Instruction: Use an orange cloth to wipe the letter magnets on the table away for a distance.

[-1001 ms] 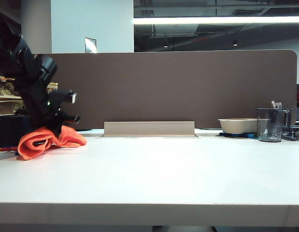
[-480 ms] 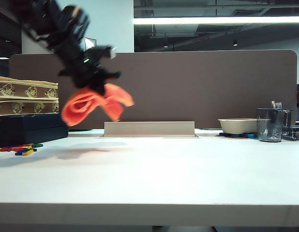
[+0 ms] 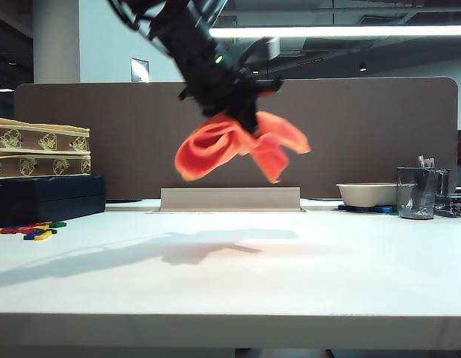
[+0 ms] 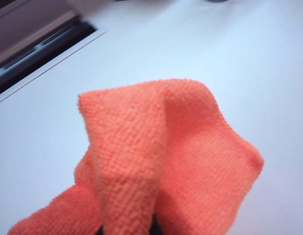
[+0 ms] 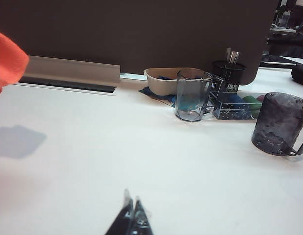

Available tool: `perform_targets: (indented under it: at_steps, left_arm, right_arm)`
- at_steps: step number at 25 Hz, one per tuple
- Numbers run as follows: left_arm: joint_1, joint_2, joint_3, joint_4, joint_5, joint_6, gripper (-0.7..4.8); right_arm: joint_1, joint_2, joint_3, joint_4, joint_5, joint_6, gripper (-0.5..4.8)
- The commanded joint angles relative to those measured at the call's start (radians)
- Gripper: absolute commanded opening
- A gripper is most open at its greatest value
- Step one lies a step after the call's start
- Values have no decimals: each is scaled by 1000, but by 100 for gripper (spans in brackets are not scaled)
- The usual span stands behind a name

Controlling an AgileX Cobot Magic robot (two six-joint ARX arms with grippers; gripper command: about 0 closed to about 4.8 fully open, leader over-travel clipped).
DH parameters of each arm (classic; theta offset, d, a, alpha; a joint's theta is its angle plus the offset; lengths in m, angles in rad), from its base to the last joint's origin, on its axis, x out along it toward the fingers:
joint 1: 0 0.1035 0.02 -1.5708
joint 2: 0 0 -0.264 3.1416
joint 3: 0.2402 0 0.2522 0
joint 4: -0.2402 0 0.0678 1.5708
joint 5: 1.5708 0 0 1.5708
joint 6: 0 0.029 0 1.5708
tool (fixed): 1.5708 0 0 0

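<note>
The orange cloth (image 3: 238,145) hangs in the air above the middle of the white table (image 3: 238,276), bunched and drooping, with my left gripper (image 3: 242,112) shut on its top. In the left wrist view the orange cloth (image 4: 161,161) covers the jaws of the left gripper (image 4: 128,230). A corner of the orange cloth (image 5: 7,58) shows in the right wrist view. The letter magnets (image 3: 33,230) lie in a small coloured cluster at the far left of the table. My right gripper (image 5: 132,208) is shut and empty, well above the table; it is out of the exterior view.
A brown partition (image 3: 350,134) and a cable tray (image 3: 230,198) line the back edge. Dark boxes (image 3: 44,198) with cartons on top stand at the back left. At the right are a beige bowl (image 3: 368,194), a clear cup (image 5: 192,95), a pen holder (image 5: 228,73) and a dark mug (image 5: 279,123).
My left arm lifted the orange cloth off the table at the far left and swung it up and to the right to above the table's middle, uncovering the letter magnets. The cloth stayed gripped.
</note>
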Motion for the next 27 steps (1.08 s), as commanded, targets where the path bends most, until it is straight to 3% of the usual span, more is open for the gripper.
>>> perform_targets:
  at_steps: [1, 18, 27]
  left_arm:
    - [-42, -77, -50, 29, -34, -39, -6]
    - [-56, -452, -490, 178, -45, -109, -6]
    - [-56, -479, -782, 497, -19, -135, -6]
  right_arm:
    - [0, -3, -8, 16, 1, 1, -5]
    - [0, -3, -8, 16, 1, 1, -5]
    - [0, -3, -8, 16, 1, 1, -5]
